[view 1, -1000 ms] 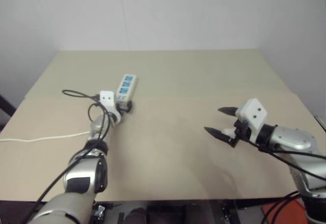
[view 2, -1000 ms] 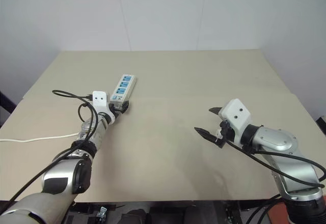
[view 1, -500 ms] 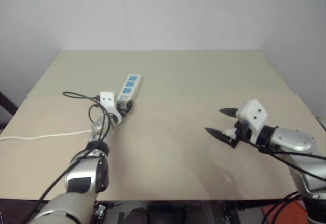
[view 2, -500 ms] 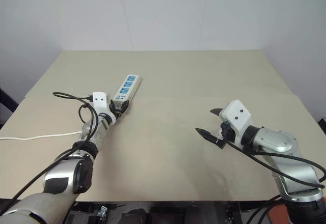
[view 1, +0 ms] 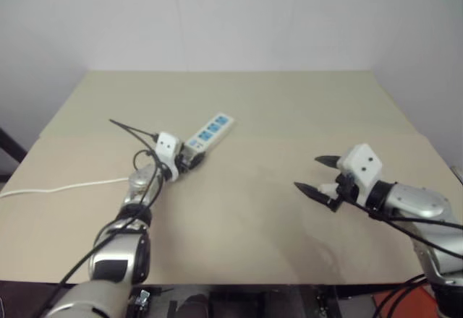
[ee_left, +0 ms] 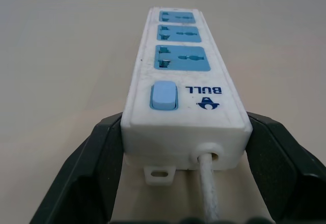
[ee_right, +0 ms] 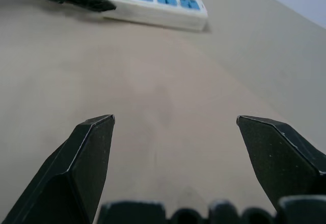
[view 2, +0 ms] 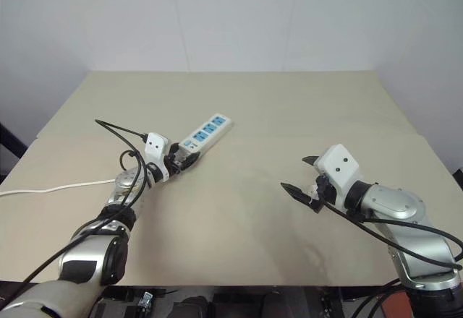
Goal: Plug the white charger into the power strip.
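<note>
The power strip [view 2: 206, 131] lies on the table, a long white bar with three blue sockets and a blue switch [ee_left: 164, 94]. My left gripper [view 2: 181, 161] is shut on its switch end, with one black finger [ee_left: 97, 158] against each side and the white cord [ee_left: 209, 183] running out between them. The strip's far end angles off to the right. My right gripper [view 2: 294, 173] hovers open over bare table at the right, with nothing between its fingers [ee_right: 86, 147]. From that wrist, the strip [ee_right: 153, 2] lies well ahead of it. The white charger is out of view.
The beige table [view 2: 289, 101] meets a white wall at the back. The strip's thin white cord [view 2: 58, 186] trails off the table's left edge. A black cable [view 2: 116, 130] loops above my left wrist. Bare tabletop lies between the two grippers.
My left gripper has shut on the strip's switch end and swung it, so the strip now angles to the right and sits further right. The right arm has stayed put.
</note>
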Available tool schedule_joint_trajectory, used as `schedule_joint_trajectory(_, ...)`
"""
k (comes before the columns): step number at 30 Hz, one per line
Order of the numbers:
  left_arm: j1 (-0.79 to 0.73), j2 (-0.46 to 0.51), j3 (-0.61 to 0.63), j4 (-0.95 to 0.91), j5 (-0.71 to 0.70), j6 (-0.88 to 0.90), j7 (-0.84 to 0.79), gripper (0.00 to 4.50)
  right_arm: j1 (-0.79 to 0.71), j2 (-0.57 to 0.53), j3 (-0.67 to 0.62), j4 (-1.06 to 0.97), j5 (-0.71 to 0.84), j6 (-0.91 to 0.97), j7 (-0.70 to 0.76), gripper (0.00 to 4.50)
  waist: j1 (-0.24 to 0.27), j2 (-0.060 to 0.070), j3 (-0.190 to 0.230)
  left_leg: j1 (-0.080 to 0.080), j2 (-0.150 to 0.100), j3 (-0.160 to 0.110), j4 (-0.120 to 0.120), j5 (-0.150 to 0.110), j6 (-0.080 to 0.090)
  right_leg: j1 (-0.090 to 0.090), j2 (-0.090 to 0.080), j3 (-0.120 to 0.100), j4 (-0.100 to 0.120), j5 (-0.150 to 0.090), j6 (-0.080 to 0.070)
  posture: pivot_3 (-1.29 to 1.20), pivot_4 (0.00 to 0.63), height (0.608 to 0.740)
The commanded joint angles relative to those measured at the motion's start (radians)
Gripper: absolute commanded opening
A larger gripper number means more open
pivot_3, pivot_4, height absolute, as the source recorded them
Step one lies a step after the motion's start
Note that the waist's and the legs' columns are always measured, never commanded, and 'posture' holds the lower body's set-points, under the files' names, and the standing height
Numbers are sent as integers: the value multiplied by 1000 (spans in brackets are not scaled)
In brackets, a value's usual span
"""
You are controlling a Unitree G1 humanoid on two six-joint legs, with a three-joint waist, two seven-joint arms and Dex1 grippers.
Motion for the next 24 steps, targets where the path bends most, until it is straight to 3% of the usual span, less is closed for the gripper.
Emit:
schedule_joint_trajectory(1,70,49,-26,-245,-79,58,-192,3251,8,-18,-35,-26,-2,-24,3,4500,-4,0,0,0,0,0,0,0,0,0,0,0,0,0,0,0,150,740)
schedule_joint_trajectory(5,199,108,-57,-498,-190,194,-397,3251,11,-88,-36,-5,-37,-47,46,4500,-11,0,0,0,0,0,0,0,0,0,0,1,0,0,0,0,150,740)
schedule_joint_trajectory(10,275,159,-89,-625,-262,324,-537,3251,1,-173,-46,39,-52,-78,116,4500,-10,0,0,1,0,0,0,0,0,1,0,0,0,0,0,0,150,740)
schedule_joint_trajectory(18,291,178,-166,-591,-166,270,-544,3251,-25,-275,-4,143,-96,-143,223,4500,-12,0,0,2,1,1,0,0,0,1,0,1,-1,0,0,0,150,740)
schedule_joint_trajectory(24,282,164,-198,-512,-112,165,-537,3251,-142,-353,135,278,-198,-274,360,4500,-14,1,0,3,1,1,0,0,0,2,0,1,-2,0,0,0,150,740)
